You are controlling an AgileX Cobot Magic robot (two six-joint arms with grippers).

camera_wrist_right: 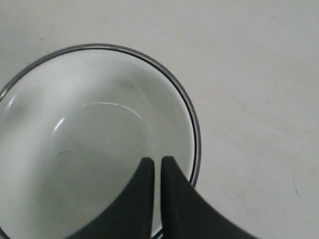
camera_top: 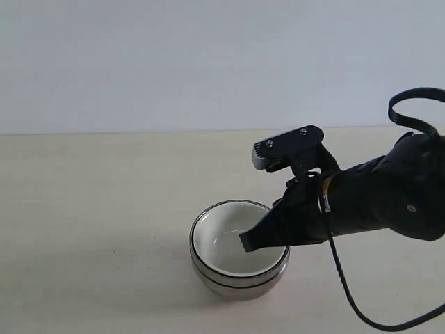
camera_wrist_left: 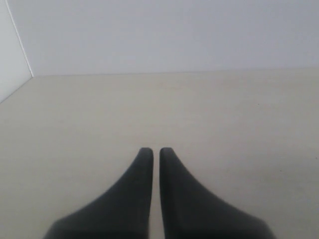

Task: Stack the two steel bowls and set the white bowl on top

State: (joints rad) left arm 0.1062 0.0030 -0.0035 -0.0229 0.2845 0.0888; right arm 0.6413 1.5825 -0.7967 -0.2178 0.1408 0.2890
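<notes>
The two steel bowls point(camera_top: 240, 287) sit nested one inside the other on the table. Cradled in the upper one is the white bowl point(camera_top: 221, 245), its glossy inside bare. In the right wrist view the white bowl point(camera_wrist_right: 89, 149) fills the left part, ringed by a thin steel rim point(camera_wrist_right: 196, 144). My right gripper point(camera_top: 247, 241) hangs over the white bowl's inside near its right rim. Its fingers are shut with nothing between them, as the right wrist view point(camera_wrist_right: 157, 160) shows. My left gripper point(camera_wrist_left: 156, 150) is shut over bare table and holds nothing; the exterior view does not show it.
The beige table point(camera_top: 104, 209) runs back to a pale wall point(camera_top: 208, 62). A black cable point(camera_top: 348, 292) loops down from the right arm onto the table at the right front. In the left wrist view a wall corner point(camera_wrist_left: 20, 45) shows at far left.
</notes>
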